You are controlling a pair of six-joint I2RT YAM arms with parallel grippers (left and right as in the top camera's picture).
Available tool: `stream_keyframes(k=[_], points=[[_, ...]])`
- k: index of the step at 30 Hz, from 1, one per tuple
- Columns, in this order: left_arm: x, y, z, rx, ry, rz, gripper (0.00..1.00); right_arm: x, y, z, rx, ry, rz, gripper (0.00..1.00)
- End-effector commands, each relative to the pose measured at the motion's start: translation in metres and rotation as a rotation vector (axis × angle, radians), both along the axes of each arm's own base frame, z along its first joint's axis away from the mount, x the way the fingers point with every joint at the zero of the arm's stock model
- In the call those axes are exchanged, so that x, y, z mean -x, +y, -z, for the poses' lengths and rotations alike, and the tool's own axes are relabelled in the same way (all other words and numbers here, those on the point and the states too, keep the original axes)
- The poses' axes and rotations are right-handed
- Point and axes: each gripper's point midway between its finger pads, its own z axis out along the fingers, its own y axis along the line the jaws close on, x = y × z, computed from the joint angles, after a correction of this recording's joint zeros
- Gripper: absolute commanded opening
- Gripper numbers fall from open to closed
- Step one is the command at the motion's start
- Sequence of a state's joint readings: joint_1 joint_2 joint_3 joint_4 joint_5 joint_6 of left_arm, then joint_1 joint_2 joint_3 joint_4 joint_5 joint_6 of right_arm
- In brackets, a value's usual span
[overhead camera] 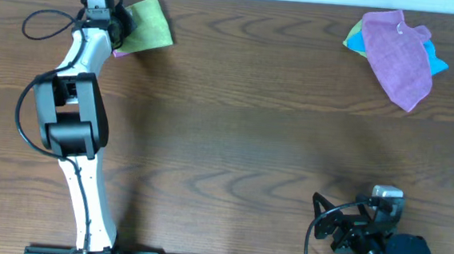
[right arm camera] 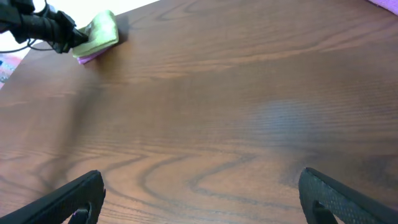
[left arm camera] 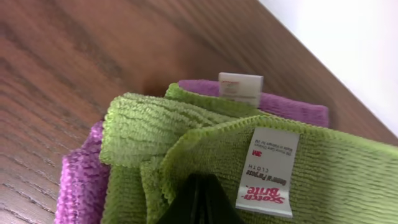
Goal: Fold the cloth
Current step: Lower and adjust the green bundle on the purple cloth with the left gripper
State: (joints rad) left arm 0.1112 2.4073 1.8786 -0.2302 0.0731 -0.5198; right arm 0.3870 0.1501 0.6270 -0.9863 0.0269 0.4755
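Well apart from the cloth [overhead camera: 148,24], down at the near edge of the bench [overhead camera: 235,127], right claw [right arm camera: 202,177] sits high, fingers spread wide, nothing between them. Left arm [overhead camera: 75,124] runs from that near edge up to the cloth. Left claw [left arm camera: 196,199] is at the cloth's left edge. Wrist view shows only a dark tip with green folds bunched round it, so cannot tell if it grips. Cloth is lime green, crumpled, not flat, white label [left arm camera: 270,171] facing up, far left on the bench. Purple cloth [left arm camera: 78,180] lies under it, touching, poking out at left and back. Far right of the cloth, well apart: second purple cloth [overhead camera: 400,55] heaped on a blue cloth [overhead camera: 436,60].
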Motion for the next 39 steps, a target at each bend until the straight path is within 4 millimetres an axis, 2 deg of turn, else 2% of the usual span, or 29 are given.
stream_keyframes(k=[1, 4, 7, 10, 14, 16, 21, 25, 28, 32, 33, 34, 39], points=[[0.000, 0.019, 0.006, -0.056, 0.010, -0.060, 0.07, -0.001, -0.003, 0.001, -0.010, 0.002, 0.028, 0.99], [0.000, 0.025, 0.005, -0.057, 0.009, -0.070, 0.07, -0.001, -0.003, 0.000, -0.010, 0.002, 0.027, 0.99], [-0.001, 0.021, -0.001, -0.013, -0.007, -0.040, 0.07, -0.001, -0.003, 0.000, -0.010, 0.002, 0.027, 0.99], [-0.006, 0.016, -0.024, 0.017, -0.052, -0.008, 0.07, -0.001, -0.003, 0.001, -0.010, 0.002, 0.027, 0.99], [-0.009, 0.012, -0.064, -0.032, -0.108, 0.069, 0.14, -0.001, -0.003, 0.001, -0.010, 0.002, 0.027, 0.99], [-0.002, 0.010, -0.081, -0.051, -0.101, 0.090, 0.15, -0.001, -0.003, 0.000, -0.010, 0.001, 0.028, 0.99], [0.024, 0.007, -0.105, -0.107, -0.037, 0.162, 0.16, -0.001, -0.003, 0.000, -0.010, 0.002, 0.027, 0.99], [0.047, 0.003, -0.121, -0.145, 0.020, 0.223, 0.24, -0.001, -0.003, 0.001, -0.010, 0.002, 0.027, 0.99], [0.066, 0.001, -0.133, -0.164, 0.060, 0.259, 0.38, -0.001, -0.003, 0.000, -0.010, 0.002, 0.027, 0.99], [0.091, -0.003, -0.148, -0.171, 0.111, 0.289, 0.75, -0.001, -0.003, 0.001, -0.010, 0.002, 0.027, 0.99], [0.097, -0.003, -0.151, -0.171, 0.122, 0.290, 0.93, -0.001, -0.003, 0.001, -0.010, 0.002, 0.027, 0.99], [0.102, -0.003, -0.154, -0.171, 0.132, 0.288, 0.96, -0.001, -0.003, 0.000, -0.010, 0.002, 0.027, 0.99], [0.122, -0.006, -0.168, -0.163, 0.160, 0.291, 0.95, -0.001, -0.003, 0.000, -0.010, 0.002, 0.027, 0.99]])
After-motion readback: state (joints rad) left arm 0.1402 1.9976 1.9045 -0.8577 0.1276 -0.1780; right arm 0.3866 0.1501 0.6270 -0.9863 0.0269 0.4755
